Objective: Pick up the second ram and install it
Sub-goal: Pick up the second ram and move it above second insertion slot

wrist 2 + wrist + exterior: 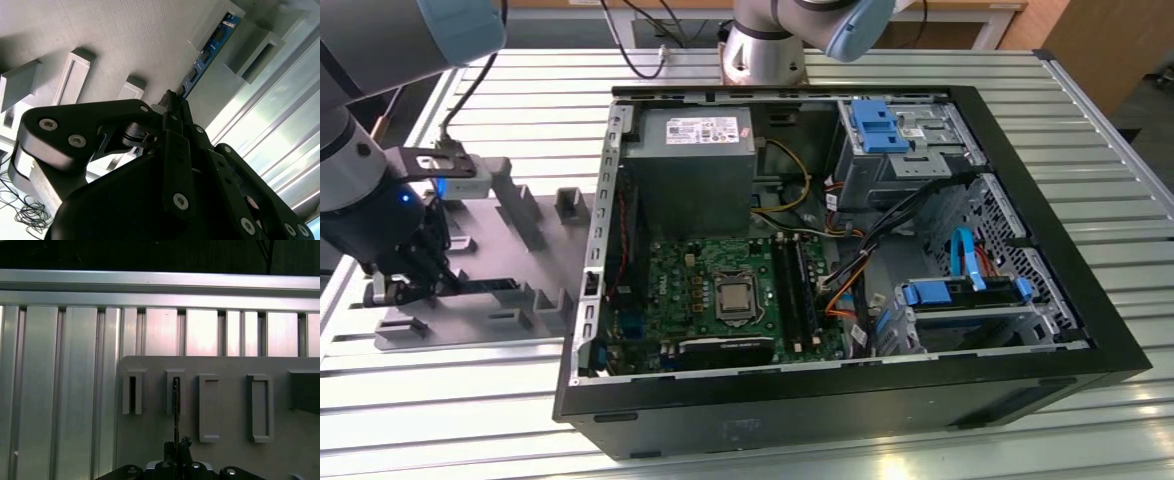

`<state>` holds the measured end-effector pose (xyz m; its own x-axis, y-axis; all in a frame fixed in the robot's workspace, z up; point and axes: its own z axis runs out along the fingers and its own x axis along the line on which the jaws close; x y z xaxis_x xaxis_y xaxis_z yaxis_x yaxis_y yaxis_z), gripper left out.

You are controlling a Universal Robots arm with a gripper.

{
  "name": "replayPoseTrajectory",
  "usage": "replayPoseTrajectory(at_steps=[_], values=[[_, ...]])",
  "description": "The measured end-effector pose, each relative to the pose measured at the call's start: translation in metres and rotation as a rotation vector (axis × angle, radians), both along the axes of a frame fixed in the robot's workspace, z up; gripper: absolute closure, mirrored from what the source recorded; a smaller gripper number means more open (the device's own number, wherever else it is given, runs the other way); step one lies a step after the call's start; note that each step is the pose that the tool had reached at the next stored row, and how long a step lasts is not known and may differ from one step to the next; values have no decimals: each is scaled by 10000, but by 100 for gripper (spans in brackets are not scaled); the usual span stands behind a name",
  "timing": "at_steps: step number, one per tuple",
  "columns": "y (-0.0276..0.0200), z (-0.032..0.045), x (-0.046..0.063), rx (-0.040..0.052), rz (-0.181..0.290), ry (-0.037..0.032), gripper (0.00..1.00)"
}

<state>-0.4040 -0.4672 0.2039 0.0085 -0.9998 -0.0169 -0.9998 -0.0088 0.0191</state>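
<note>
I'm at the pick-up step. The gripper (pixel 172 100) is down over the grey fixture (pixel 487 250), to the exterior view's left of the open case (pixel 854 400), and its fingers look closed on one end of the ram (pixel 210 47). The ram stands on edge in the fixture's slotted blocks, not yet lifted free. As I judge it, the next move calls for a straight pull in line with those slots, so the thin board neither twists nor binds, before any travel toward the motherboard slots (pixel 790 285).
</note>
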Motion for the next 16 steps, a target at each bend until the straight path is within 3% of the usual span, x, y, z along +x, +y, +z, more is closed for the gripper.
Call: replayPoseTrajectory(at_steps=[16], values=[[0,50,0,1,1,-2,86]])
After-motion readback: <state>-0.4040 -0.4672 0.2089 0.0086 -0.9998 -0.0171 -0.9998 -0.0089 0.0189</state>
